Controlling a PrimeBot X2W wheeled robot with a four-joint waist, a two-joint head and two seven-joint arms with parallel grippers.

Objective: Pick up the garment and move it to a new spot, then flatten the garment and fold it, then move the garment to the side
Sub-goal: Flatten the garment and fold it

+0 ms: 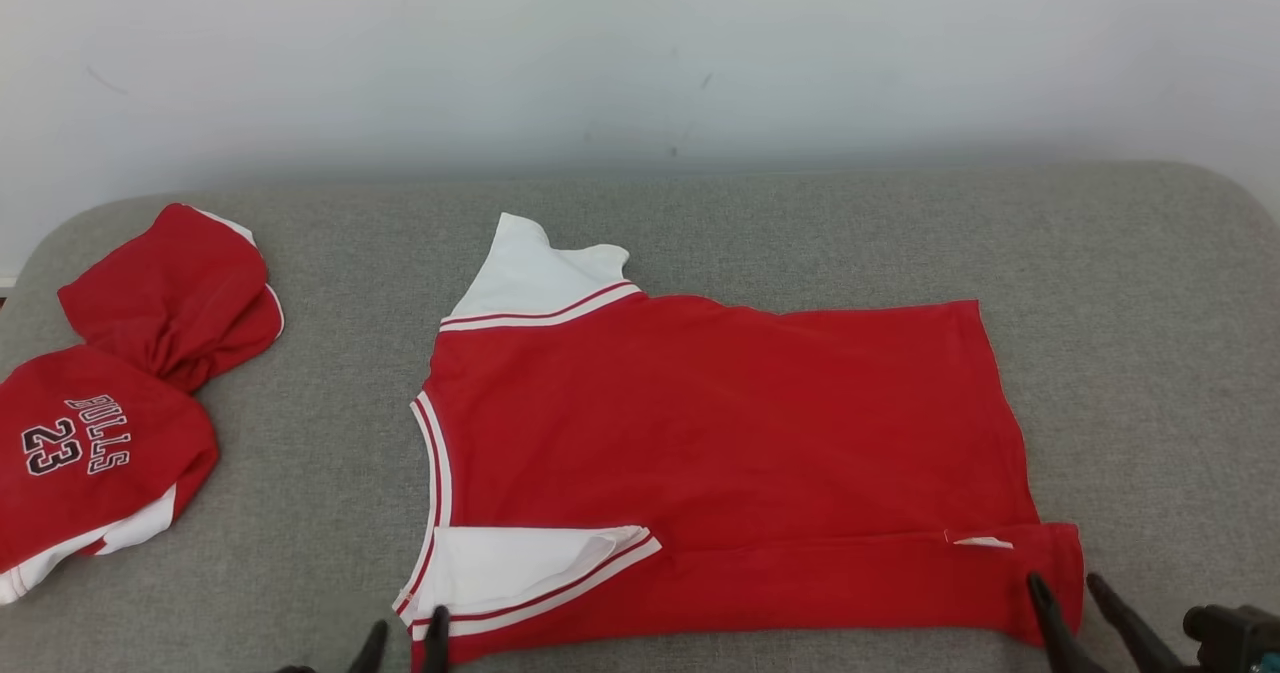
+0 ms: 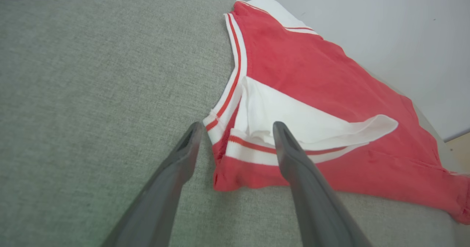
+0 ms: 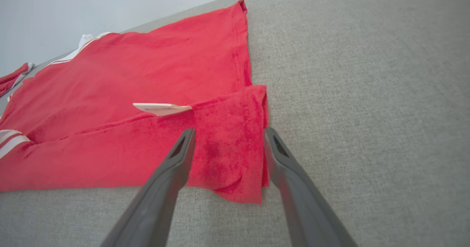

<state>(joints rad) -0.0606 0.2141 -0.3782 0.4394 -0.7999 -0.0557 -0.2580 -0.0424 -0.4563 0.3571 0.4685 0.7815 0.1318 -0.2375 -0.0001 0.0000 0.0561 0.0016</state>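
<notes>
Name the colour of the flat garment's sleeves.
White with red-striped trim; near sleeve clearest in left wrist view.

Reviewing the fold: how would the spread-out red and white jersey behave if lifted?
Probably floppy: the red fabric jersey already lies folded along its near edge. Likely light, lying thin and flat. The grey woven cushion may resist sliding.
</notes>
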